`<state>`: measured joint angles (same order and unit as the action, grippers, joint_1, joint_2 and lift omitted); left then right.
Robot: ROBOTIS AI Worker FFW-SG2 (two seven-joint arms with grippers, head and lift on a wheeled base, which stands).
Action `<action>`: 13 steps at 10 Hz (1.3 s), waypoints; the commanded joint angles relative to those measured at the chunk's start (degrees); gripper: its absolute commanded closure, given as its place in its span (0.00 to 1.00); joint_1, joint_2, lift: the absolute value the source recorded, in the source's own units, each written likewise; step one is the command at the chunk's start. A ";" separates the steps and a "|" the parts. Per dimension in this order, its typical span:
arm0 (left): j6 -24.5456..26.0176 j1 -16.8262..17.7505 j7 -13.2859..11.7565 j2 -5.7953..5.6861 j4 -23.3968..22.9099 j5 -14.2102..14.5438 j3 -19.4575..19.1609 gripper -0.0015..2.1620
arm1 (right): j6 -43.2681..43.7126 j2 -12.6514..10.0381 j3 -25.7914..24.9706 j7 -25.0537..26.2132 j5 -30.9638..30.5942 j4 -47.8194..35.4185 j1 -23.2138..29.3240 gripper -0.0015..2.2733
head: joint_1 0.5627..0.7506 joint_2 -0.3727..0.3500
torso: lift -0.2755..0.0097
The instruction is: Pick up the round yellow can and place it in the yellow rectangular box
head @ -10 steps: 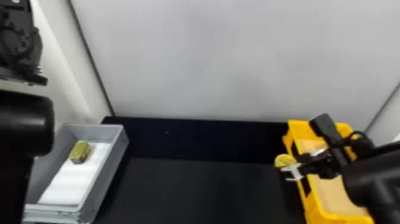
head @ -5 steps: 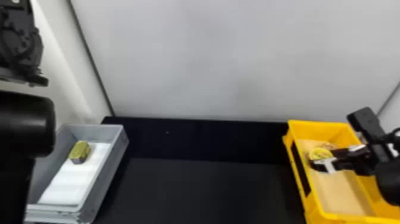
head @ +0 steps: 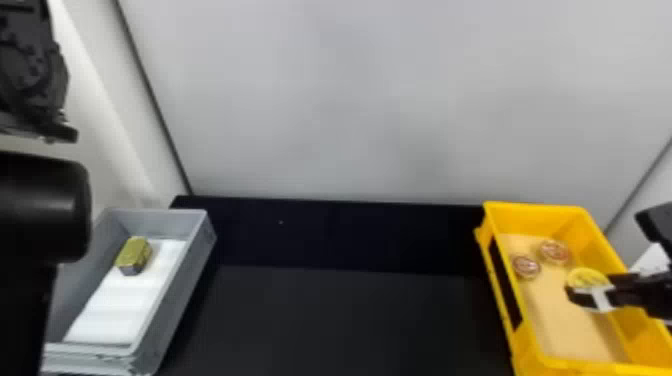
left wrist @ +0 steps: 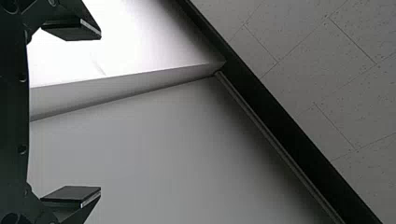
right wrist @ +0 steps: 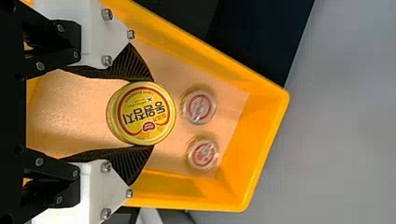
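Observation:
Over the yellow rectangular box, toward its right side, my right gripper is shut on the round yellow can. In the right wrist view the can sits between the two ribbed black fingers of my right gripper, its labelled lid facing the camera, above the floor of the box. My left arm is parked at the left of the head view; in the left wrist view its gripper stands open with nothing between its fingers.
Two small round jars with red-marked lids stand in the far part of the yellow box. At the left, a grey box holds a gold block on a white sheet. A black table lies between the boxes, before a pale wall.
My right gripper has carried the can rightward from over the yellow box's left edge to above its inside. Both jars have come into full view. The left arm has stayed put.

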<state>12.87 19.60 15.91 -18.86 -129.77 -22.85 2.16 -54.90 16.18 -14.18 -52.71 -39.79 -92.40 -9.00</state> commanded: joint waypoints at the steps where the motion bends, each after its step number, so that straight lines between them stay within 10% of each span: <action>1: -0.03 0.18 0.00 0.13 -0.04 0.00 0.04 0.05 | 3.99 -0.97 -4.89 1.88 1.81 6.45 -0.49 0.26 | 0.53 0.59 | 0.93; 5: -0.29 -0.17 0.00 0.31 -0.04 0.00 -0.13 0.05 | 10.49 0.00 -6.65 14.11 26.08 25.17 -3.66 0.26 | 0.53 0.59 | 0.93; 10: -0.73 0.27 0.00 0.48 0.14 0.00 0.13 0.05 | 14.63 0.44 -5.86 19.65 32.23 33.08 -6.73 0.26 | 0.53 0.59 | 0.93; 13: -0.73 0.35 0.00 0.48 0.14 0.00 0.04 0.04 | 12.34 0.52 -5.15 22.81 33.55 30.97 -6.91 0.08 | 0.53 0.59 | 0.93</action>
<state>12.13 19.94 15.92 -18.38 -129.63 -22.85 2.22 -41.11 16.70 -19.84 -31.43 -7.01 -60.14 -15.88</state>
